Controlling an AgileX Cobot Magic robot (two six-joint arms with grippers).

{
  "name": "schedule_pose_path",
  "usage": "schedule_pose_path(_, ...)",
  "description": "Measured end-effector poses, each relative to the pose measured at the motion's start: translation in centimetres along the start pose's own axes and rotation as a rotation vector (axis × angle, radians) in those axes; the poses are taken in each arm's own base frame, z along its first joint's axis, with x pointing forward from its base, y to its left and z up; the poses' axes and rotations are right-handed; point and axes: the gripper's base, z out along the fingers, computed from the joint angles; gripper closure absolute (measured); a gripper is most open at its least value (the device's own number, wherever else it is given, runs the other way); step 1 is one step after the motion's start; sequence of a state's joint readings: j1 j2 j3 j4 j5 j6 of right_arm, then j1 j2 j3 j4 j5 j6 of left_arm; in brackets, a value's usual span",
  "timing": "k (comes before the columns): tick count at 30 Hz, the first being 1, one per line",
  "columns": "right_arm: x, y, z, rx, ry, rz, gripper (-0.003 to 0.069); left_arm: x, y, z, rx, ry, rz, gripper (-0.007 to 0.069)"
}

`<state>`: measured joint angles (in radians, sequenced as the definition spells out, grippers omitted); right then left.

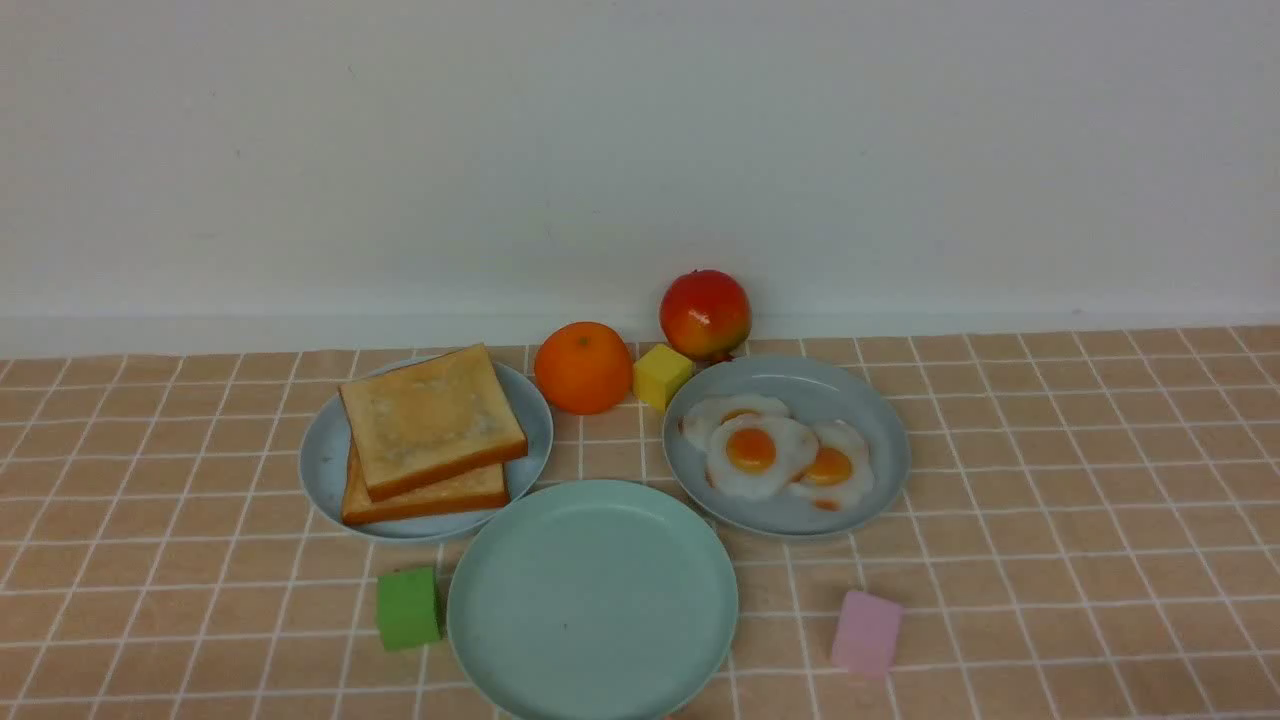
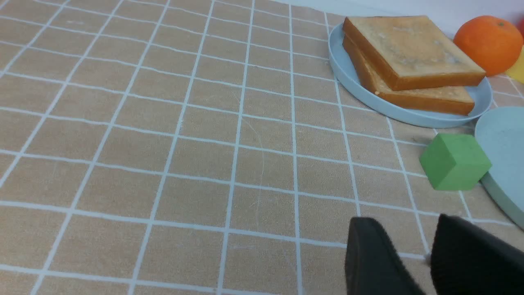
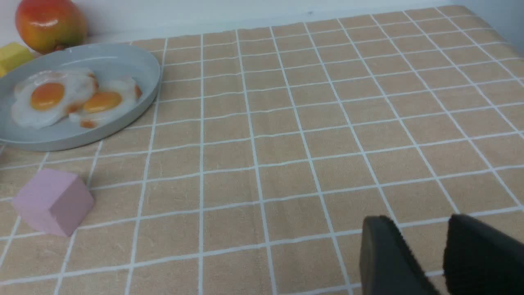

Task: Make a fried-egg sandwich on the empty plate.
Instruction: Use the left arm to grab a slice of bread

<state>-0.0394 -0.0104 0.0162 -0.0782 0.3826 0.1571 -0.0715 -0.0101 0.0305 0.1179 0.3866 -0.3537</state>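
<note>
At six o'clock the round mint-green plastic plate (image 1: 592,600) lies bare for golden toy toast slices (image 1: 432,420), ten o'clock; left gripper (image 2: 405,223), right gripper (image 3: 415,221) spread, empty.

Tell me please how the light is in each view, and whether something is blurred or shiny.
Front view: soft, even light, no glare on the mint-green plate. Left wrist view: the toast slices are sharp, the left gripper is blurred. Right wrist view: a small highlight on the red-yellow fruit, the right gripper blurred too.
</note>
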Motion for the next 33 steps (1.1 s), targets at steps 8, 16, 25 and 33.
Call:
schedule_pose_path(8, 0.00, 0.00, 0.00, 0.000, 0.000, 0.000, 0.0418, 0.00, 0.00, 0.00, 0.000, 0.000, 0.000, 0.0386)
schedule_pose_path(16, 0.00, 0.00, 0.00, 0.000, 0.000, 0.000, 0.0418, 0.00, 0.00, 0.00, 0.000, 0.000, 0.000, 0.0386)
schedule_pose_path(25, 0.00, 0.00, 0.00, 0.000, 0.000, 0.000, 0.0418, -0.10, 0.25, 0.00, -0.028, -0.010, 0.106, 0.0386)
schedule_pose_path(33, 0.00, 0.00, 0.00, 0.000, 0.000, 0.000, 0.0418, -0.12, 0.29, -0.01, -0.033, -0.012, 0.120, 0.0386)
